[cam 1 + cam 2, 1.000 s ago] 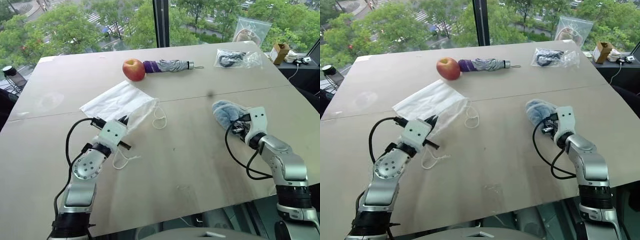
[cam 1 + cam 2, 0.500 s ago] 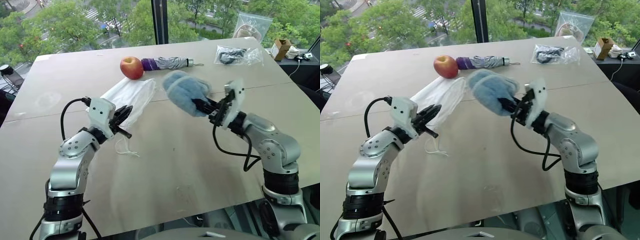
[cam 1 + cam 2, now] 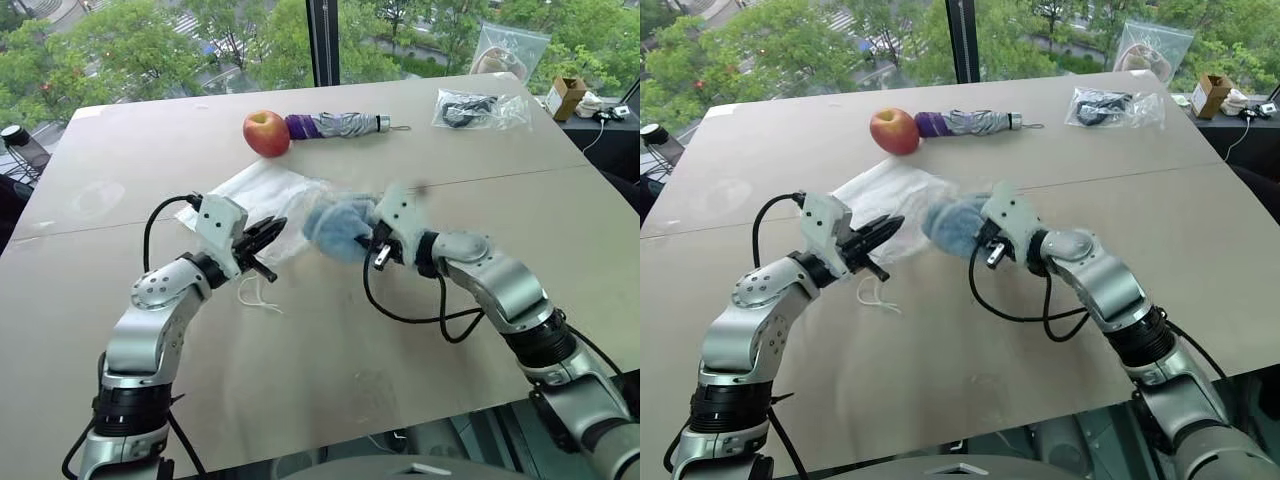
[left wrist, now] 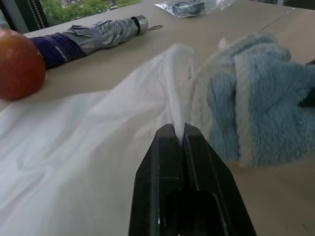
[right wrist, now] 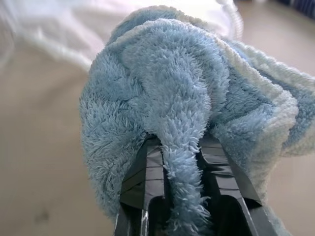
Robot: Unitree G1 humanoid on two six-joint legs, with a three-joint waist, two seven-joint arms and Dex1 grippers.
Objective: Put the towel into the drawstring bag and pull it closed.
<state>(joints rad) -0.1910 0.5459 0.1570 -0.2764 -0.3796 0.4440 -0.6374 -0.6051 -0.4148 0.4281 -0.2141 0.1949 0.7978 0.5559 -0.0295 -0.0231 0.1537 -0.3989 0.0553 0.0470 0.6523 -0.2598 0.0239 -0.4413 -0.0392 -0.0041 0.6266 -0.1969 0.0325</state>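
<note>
The light blue fluffy towel (image 3: 335, 227) hangs bunched in my right gripper (image 5: 179, 147), which is shut on it just above the table's middle. The white drawstring bag (image 3: 255, 195) lies on the table with its near edge lifted; its cord loops (image 3: 256, 293) trail on the table. My left gripper (image 4: 178, 132) is shut on that edge of the drawstring bag (image 4: 88, 147). The towel (image 4: 251, 113) sits right beside the pinched edge, at the bag's mouth. Whether any of it is inside the mouth I cannot tell.
A red apple (image 3: 267, 133) and a folded purple-grey umbrella (image 3: 335, 126) lie behind the bag. Clear plastic bags (image 3: 478, 110) sit at the far right, one (image 3: 508, 48) standing against the window. A small box (image 3: 561, 102) stands by the right edge.
My right gripper has carried the towel left, up to the bag's mouth. My left gripper has lifted the bag's edge a little and rolled.
</note>
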